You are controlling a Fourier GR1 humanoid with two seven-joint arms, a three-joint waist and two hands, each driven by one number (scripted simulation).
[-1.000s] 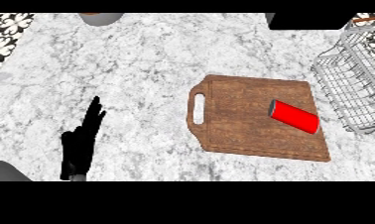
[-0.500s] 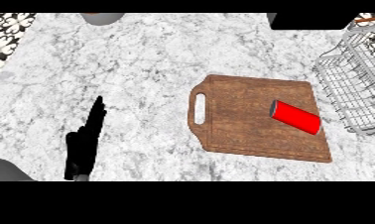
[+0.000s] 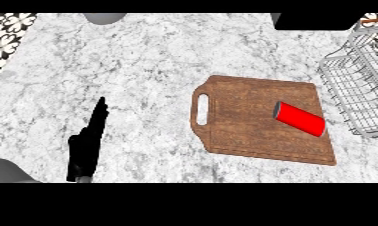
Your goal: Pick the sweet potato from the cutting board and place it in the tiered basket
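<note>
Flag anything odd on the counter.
The cutting board holds a red cylinder with grey ends, lying on its side. It looks more like a can than a sweet potato. Nothing looks spilled or damaged.

Red cylinder (image 3: 300, 118) lies on board (image 3: 244, 125) (right half), near basket (image 3: 353, 77); left hand (image 3: 84, 144) low left, fingers straight.

Red cylinder (image 3: 300, 118), brown cutting board (image 3: 244, 120), grey-veined white counter (image 3: 148, 70)
</note>
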